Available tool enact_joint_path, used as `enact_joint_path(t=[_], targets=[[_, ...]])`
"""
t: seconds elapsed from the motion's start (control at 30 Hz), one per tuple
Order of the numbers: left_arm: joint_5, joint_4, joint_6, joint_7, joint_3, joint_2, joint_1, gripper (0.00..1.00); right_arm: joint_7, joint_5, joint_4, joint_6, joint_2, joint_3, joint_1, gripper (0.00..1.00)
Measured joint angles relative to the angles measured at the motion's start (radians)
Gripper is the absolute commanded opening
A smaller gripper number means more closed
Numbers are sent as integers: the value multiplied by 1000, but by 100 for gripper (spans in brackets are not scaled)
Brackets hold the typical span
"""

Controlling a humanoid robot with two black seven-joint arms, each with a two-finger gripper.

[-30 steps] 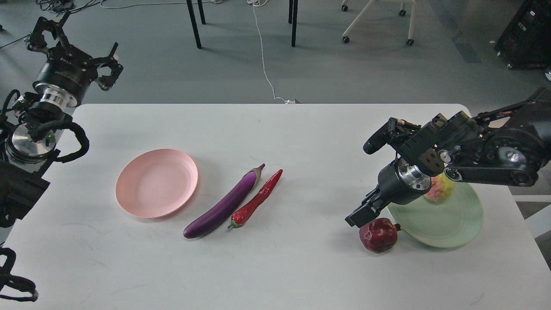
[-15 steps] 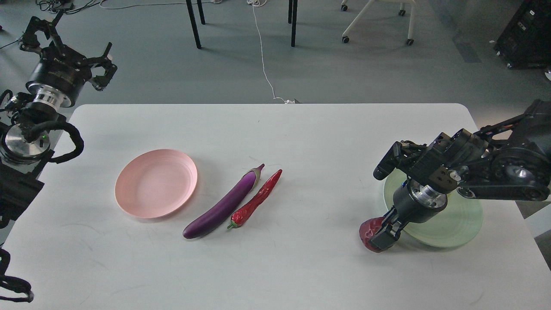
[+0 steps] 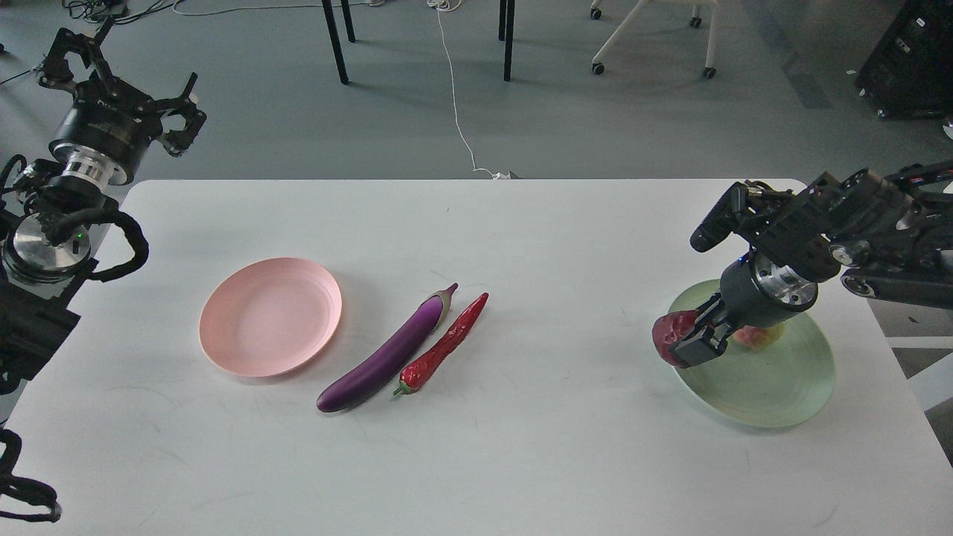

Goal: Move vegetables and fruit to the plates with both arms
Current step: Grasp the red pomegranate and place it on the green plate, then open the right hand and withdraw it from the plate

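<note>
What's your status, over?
Right gripper shut on pomegranate, at green plate rim. Left gripper open, idle. Eggplant, chili untouched. Nothing blocking.

- There is a single view, taken from the robot's own head, facing forward and tilted down.
- It sits high enough to take in nearly the whole white worktop [image 3: 476, 461], out to the far edge, with grey floor, chair legs and a trailing cable beyond.
- The left arm enters at the left edge, the right arm at the right edge.
- The worktop's near corners run out of the view.
</note>
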Motion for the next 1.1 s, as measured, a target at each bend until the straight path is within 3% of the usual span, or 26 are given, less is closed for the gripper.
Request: enact_joint_path(t=[0.17, 0.43, 0.7, 0.83, 1.1], targets=[[-1, 0, -2, -1, 0, -4, 0, 98, 0, -30, 0, -1, -58, -6, -45, 97], [48, -11, -20, 30, 21, 2, -8, 98, 6, 13, -5, -4, -118, 88, -70, 99], [316, -29, -26, 36, 30, 25, -55, 98, 7, 279, -109, -2, -205, 273, -100, 99], [518, -63, -26, 38, 31, 24, -98, 98, 6, 409, -214, -9, -212, 439, -198, 99], [1012, -197, -7, 35, 32, -45, -100, 97, 6, 616, -366, -13, -158, 951, -515, 99]])
